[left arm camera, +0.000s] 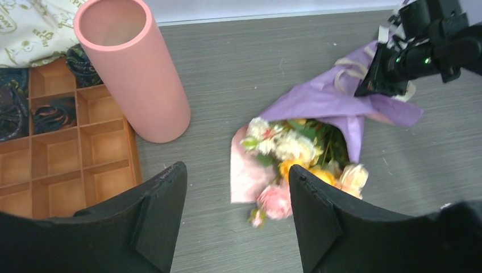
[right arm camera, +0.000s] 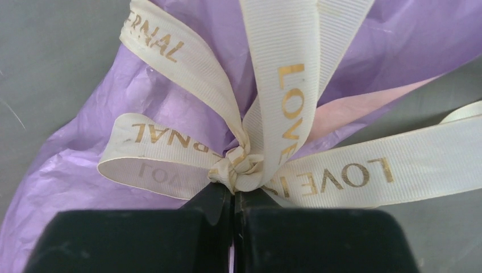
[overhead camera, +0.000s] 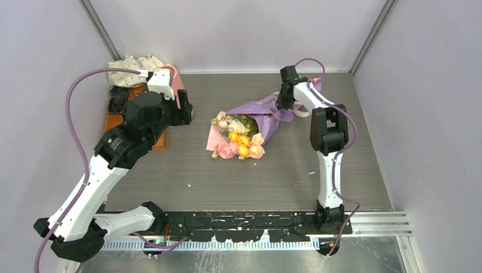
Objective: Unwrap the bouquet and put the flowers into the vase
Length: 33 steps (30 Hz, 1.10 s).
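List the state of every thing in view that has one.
bouquet: lying on its side, wrapped
ribbon: tied in a bow
vase: upright, nothing showing inside
left gripper: jaws open, empty
right gripper: jaws shut at the ribbon's knot
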Motion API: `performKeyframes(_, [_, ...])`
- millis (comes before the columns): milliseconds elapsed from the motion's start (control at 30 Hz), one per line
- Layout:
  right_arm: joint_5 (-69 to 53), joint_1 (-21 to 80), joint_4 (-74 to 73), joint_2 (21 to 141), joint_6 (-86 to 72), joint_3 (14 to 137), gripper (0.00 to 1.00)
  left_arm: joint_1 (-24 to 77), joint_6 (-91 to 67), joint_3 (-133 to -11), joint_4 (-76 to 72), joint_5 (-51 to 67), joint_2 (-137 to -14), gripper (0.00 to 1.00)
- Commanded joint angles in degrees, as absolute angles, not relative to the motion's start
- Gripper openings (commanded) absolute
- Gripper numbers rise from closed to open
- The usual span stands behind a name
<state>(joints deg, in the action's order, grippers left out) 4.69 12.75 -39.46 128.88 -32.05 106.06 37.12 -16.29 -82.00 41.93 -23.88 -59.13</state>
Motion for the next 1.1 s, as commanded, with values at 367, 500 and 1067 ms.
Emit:
performKeyframes(367, [24.02,41.73,-55.44,93.12,-45.42,74.08,0.35,37.54,-18.13,-76.81,45.26,-14.50,-49.66,0.64])
performKeyframes(500, [31.11,49.00,-62.64,87.62,-46.81,76.74,0.55,37.58,-17.84,-76.60,48.06,-16.02,-46.25,0.64])
performKeyframes(1067, [30.46,66.19,-66.53,103.84,-28.19,101.22,0.73,37.55,-20.72,-90.38,64.40,-32.58,-40.02,0.64])
